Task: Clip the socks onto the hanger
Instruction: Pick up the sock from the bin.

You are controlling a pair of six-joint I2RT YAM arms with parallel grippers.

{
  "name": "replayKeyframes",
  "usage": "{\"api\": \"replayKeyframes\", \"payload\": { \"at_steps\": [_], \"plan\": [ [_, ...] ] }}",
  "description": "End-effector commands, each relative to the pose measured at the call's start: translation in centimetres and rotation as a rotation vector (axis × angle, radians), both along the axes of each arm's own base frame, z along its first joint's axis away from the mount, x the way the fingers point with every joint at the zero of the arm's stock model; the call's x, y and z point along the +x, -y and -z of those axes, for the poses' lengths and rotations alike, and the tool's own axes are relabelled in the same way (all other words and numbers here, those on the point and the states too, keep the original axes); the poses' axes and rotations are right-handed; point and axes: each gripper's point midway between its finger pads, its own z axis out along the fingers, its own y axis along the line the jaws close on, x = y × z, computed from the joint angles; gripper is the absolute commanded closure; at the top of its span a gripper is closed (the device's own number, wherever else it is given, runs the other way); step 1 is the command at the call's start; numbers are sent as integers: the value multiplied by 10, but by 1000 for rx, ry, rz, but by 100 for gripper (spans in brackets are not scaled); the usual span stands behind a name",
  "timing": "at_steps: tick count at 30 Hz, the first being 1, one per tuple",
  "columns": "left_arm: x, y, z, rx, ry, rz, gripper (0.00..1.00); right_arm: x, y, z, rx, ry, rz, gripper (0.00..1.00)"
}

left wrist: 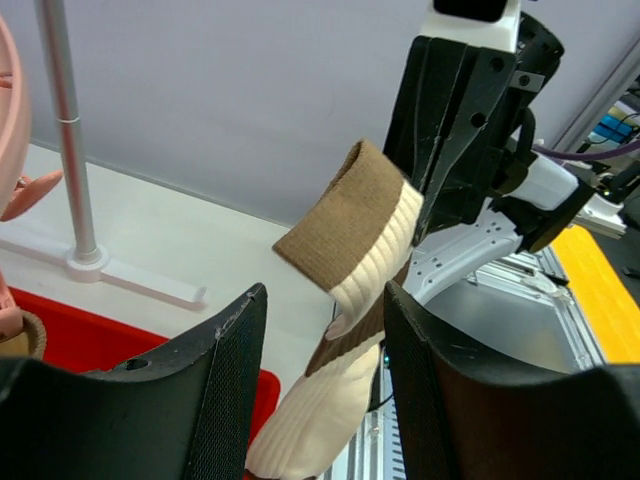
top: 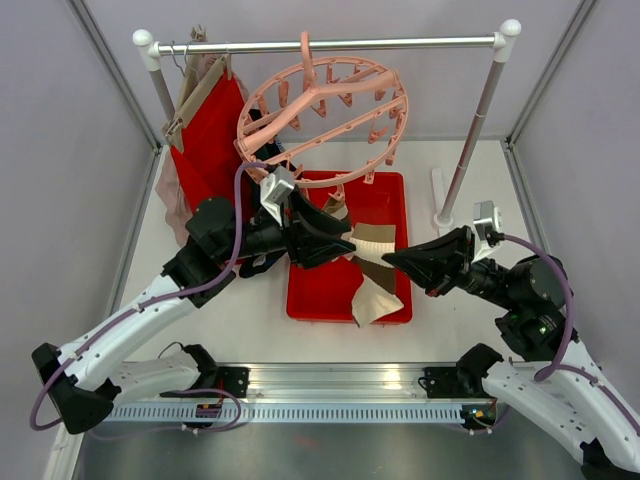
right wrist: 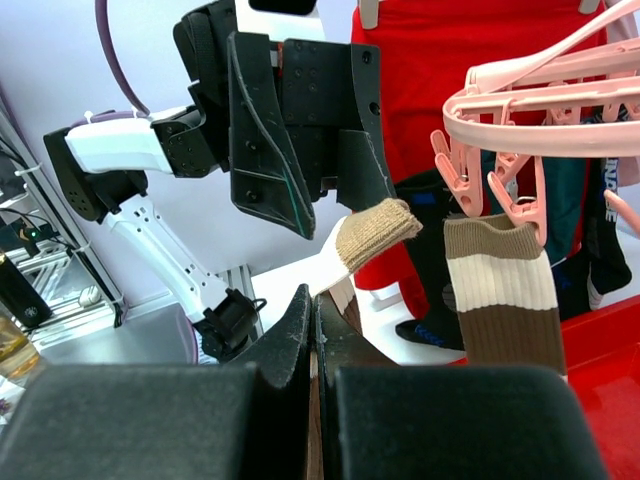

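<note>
The pink ring hanger [top: 325, 110] hangs from the rail, and its clips show in the right wrist view [right wrist: 540, 110]. A tan, cream and brown striped sock [right wrist: 505, 290] is clipped to it, with dark socks [right wrist: 585, 235] hanging behind. My right gripper [right wrist: 313, 300] is shut on a second striped sock [right wrist: 375, 228] and holds it above the red tray [top: 300, 300]. My left gripper [left wrist: 325, 290] is open. This sock [left wrist: 345, 225] hangs between its fingers, close to the right one. In the top view the two grippers, left [top: 335, 245] and right [top: 395, 262], face each other across the sock [top: 375, 262].
A red cloth on a wooden hanger [top: 210, 130] hangs at the rail's left end. The rail's right post [top: 470, 140] stands on a white foot beside the tray. The held sock's beige lower part hangs above the tray. Grey walls enclose the table.
</note>
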Motion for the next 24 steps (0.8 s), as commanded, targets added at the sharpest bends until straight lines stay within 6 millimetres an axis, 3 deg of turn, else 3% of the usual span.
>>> {"api": "replayKeyframes", "payload": {
  "at_steps": [1, 11, 15, 19, 24],
  "plan": [
    [-15, 0, -35, -93, 32, 84, 44, -7, 0, -16, 19, 45, -28, 100],
    [-16, 11, -33, -93, 5, 141, 45, 1, -1, -15, 4, 39, 4, 100],
    [-15, 13, -32, -92, 2, 143, 50, 4, -1, -13, -9, 35, 14, 100],
    [-15, 14, -34, -96, 5, 143, 64, 9, -1, -5, -26, 22, 32, 100],
    [-15, 18, -30, -90, 3, 148, 91, 24, 1, 8, -63, -16, 105, 100]
  ]
}}
